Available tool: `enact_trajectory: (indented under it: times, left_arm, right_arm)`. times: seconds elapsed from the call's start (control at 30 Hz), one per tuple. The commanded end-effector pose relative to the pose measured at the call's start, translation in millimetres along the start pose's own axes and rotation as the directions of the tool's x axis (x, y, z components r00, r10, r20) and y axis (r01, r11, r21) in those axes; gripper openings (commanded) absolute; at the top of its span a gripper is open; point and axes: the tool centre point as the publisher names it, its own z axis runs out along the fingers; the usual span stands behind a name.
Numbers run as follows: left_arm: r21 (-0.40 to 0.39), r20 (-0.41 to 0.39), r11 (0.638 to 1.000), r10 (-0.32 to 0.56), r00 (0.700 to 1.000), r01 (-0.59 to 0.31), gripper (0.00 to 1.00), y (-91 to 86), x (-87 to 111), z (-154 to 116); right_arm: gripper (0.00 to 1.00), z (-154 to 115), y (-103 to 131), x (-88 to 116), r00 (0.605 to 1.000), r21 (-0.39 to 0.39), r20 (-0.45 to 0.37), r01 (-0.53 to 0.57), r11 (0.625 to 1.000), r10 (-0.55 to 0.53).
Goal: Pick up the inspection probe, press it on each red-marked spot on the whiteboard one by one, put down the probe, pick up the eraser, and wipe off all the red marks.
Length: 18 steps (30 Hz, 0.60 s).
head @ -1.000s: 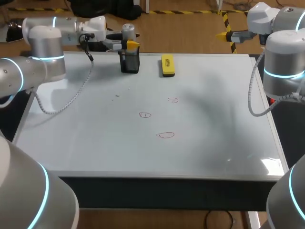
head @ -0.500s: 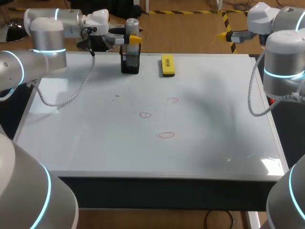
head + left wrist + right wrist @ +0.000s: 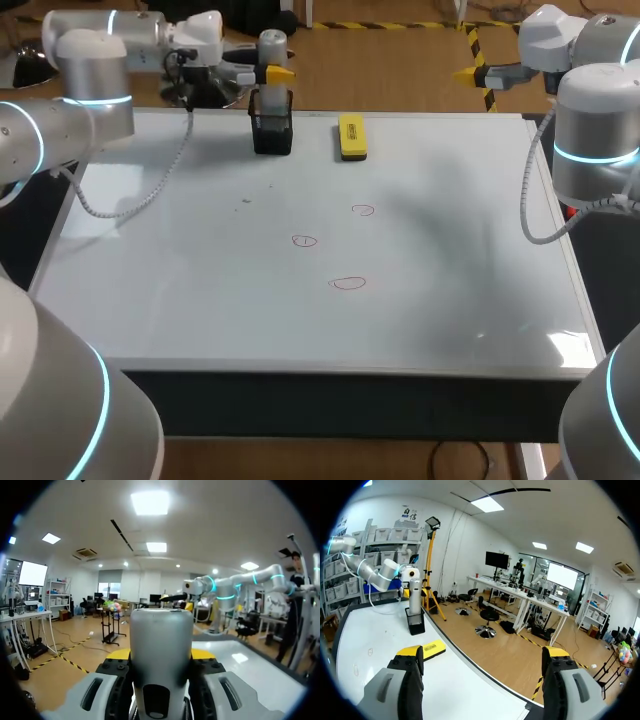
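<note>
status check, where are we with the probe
Left gripper shut on probe, above holder. Right gripper open, off the board. Nothing between probe and the three red marks.

Upright black holder (image 3: 271, 135), far side

Stood over brown wooden floor (image 3: 400, 60) marked with yellow-and-black striped tape (image 3: 476, 42). Was lit by bright rectangular ceiling panels (image 3: 150, 502). Was closed in by plain white walls (image 3: 465, 545), with white shelving of grey bins (image 3: 375, 535) against one.
</note>
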Motion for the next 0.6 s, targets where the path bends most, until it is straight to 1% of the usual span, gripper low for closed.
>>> enact_trajectory:
  times: [0.03, 0.17, 0.6]
  left_arm:
    - [0.001, 0.026, 1.000, 0.014, 1.000, -0.014, 0.00, -8.5, 9.2, -4]
    - [0.016, 0.033, 0.999, 0.033, 0.999, -0.033, 0.00, -17.0, 10.1, -6]
    - [0.020, 0.039, 0.995, 0.097, 0.995, -0.098, 0.00, -44.7, 13.9, -7]
  right_arm:
    - [1.00, 0, 0, 0, 1.000, 0.001, -0.001, 0.000, 1.000, 0.000]
    - [1.00, 0, 0, 0, 1.000, 0.001, -0.001, 0.000, 1.000, 0.000]
    - [1.00, 0, 0, 0, 1.000, 0.001, -0.001, 0.000, 1.000, 0.000]
